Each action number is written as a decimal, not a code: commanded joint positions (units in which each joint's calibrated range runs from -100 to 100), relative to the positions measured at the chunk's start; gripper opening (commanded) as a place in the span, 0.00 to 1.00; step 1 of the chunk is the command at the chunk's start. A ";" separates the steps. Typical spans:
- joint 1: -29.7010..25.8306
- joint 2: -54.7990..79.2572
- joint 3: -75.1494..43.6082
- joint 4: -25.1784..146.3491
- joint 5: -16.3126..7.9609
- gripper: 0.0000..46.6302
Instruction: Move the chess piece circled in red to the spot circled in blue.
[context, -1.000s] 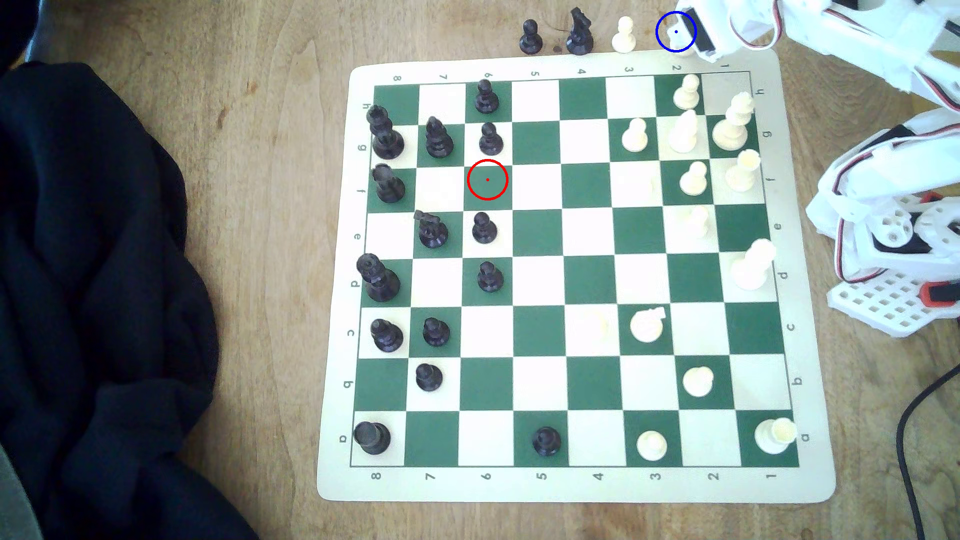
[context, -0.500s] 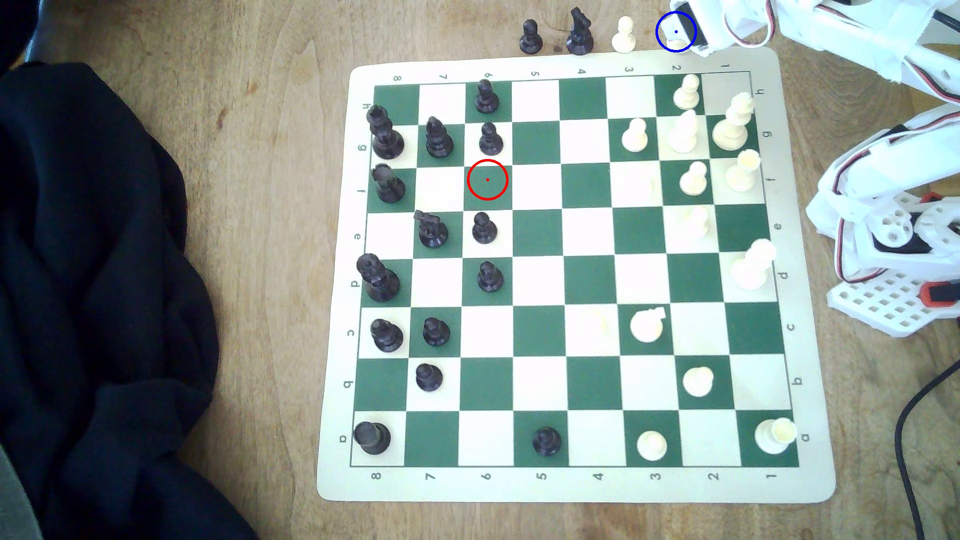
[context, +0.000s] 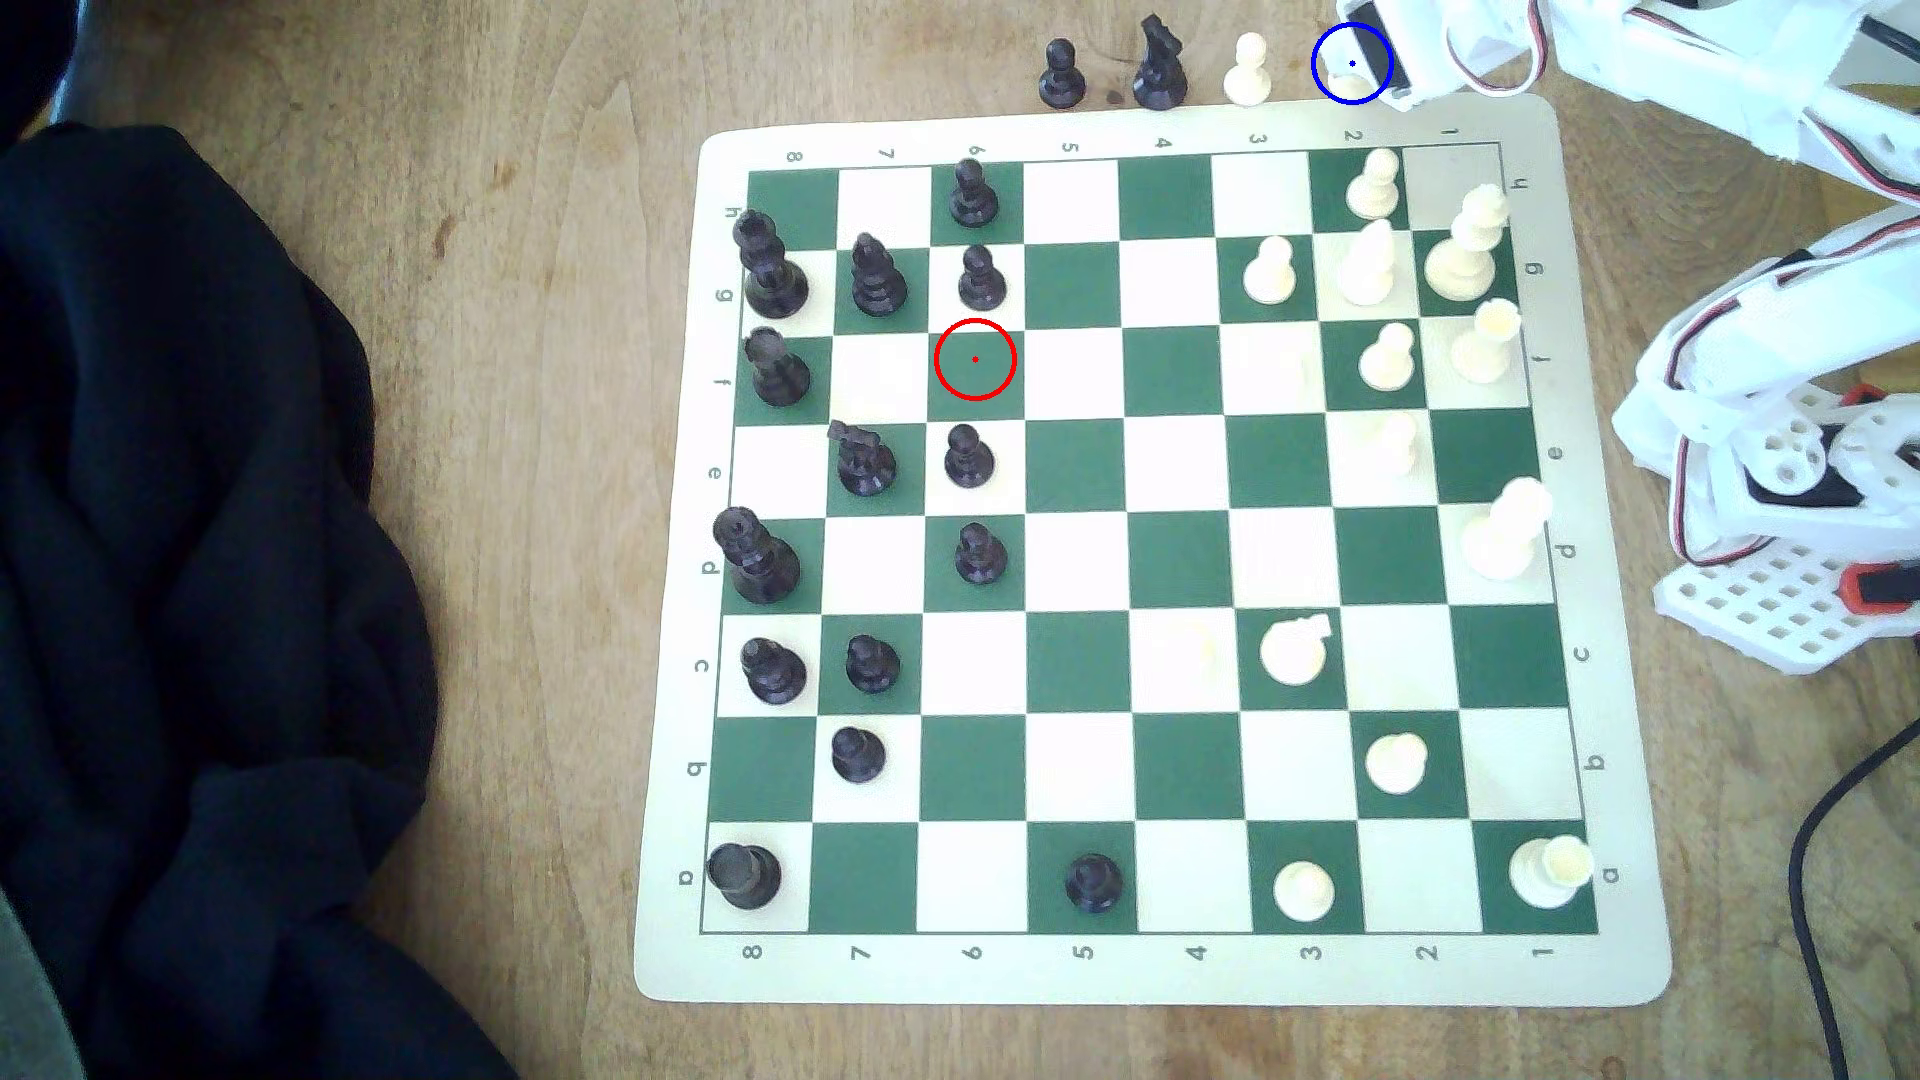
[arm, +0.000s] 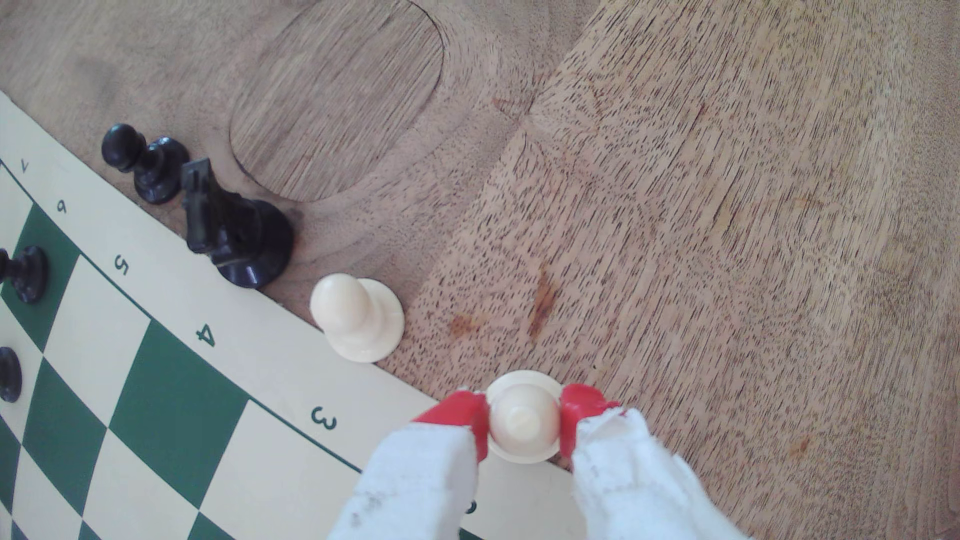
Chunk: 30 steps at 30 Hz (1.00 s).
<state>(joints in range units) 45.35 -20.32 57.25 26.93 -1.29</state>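
At the exterior view's upper right, the red-tipped fingers (arm: 524, 423) clamp the chess piece circled in red over the spot circled in blue (context: 1352, 63); uneven release could topple it.

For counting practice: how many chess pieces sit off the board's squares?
4: black pawn, black knight, white pawn on the wood; cream piece in the gripper. Arm may hide more.
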 joint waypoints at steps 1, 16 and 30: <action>-0.26 -0.22 -3.40 -1.38 0.05 0.09; 0.68 -5.49 -7.21 7.14 1.03 0.41; -10.66 -33.25 -5.39 32.12 3.13 0.52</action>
<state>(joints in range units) 38.94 -45.12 53.82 55.78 1.54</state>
